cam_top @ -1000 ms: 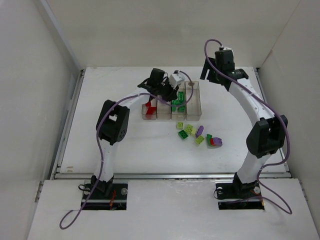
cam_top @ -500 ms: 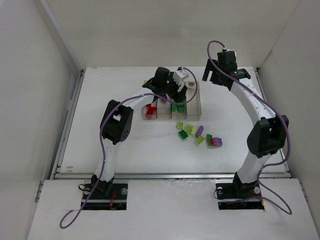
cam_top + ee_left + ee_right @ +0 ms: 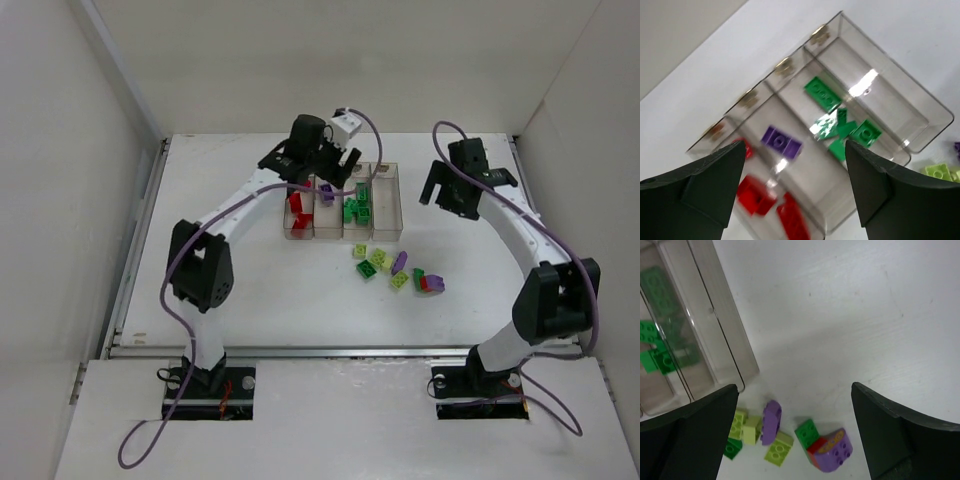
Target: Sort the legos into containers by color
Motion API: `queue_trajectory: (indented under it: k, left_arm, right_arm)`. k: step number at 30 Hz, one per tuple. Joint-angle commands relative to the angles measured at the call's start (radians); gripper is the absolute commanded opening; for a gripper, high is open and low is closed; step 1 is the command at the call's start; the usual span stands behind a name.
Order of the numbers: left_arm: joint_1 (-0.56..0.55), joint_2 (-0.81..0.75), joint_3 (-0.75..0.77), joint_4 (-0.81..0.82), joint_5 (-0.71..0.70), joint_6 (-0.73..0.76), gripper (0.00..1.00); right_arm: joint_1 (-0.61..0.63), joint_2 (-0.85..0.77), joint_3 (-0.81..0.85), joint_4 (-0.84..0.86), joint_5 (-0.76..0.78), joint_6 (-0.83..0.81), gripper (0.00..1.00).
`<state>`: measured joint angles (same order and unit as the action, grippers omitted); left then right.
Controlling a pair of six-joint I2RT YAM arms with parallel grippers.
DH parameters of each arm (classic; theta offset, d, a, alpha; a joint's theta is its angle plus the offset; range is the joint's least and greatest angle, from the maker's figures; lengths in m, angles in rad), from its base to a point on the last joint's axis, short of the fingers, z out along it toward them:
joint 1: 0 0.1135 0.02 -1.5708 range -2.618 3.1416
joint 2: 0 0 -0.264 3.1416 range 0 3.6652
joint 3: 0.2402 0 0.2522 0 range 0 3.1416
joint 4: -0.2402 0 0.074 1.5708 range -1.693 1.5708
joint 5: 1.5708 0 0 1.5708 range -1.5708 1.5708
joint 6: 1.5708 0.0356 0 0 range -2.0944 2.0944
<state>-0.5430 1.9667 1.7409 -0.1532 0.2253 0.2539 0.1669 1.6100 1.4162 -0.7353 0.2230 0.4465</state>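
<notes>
The containers (image 3: pixel 388 222) are a row of clear bins at the table's middle back. Counting from the left, red legos (image 3: pixel 298 212) lie in the first bin, a purple lego (image 3: pixel 782 141) in the second and green legos (image 3: pixel 864 133) in the third. My left gripper (image 3: pixel 338 168) hovers open above the bins, nothing between its fingers (image 3: pixel 705 190). My right gripper (image 3: pixel 446 194) is open and empty, to the right of the bins. In the right wrist view it hangs over the loose legos: a purple one (image 3: pixel 771 422), yellow-green ones (image 3: pixel 777 450) and a green-red-purple clump (image 3: pixel 826 446).
The loose pile (image 3: pixel 395 268) lies just in front of the containers' (image 3: pixel 715 340) right end. The fourth bin (image 3: pixel 880 95), at the right end, shows nothing inside. White walls close in the table on the left, back and right.
My left gripper has opened and drawn back over the bins' far end. A purple lego now lies in the second bin. My right gripper has come forward from the back and opened wider.
</notes>
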Motion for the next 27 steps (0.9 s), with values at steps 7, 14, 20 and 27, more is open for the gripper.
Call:
queue_trajectory:
  k: [7,14,20,27]
  left_arm:
    - [0.123,-0.428,-0.383,-0.250,-0.330,-0.077,0.78]
    - [0.163,-0.758,-0.699,-0.198,-0.127,-0.121,0.78]
    - [0.163,-0.858,-0.773,-0.200,-0.081,-0.097,0.78]
    - [0.163,-0.867,-0.782,-0.181,0.000,-0.100,0.76]
  right_arm:
    - [0.006,-0.248,-0.299,-0.041,-0.088,0.170,1.00]
    - [0.006,-0.346,-0.450,-0.065,-0.149,0.354,1.00]
    - [0.006,-0.427,-0.501,0.034,-0.244,0.370,0.92]
    - [0.393,-0.359,-0.347,0.046,-0.122,0.011,0.88]
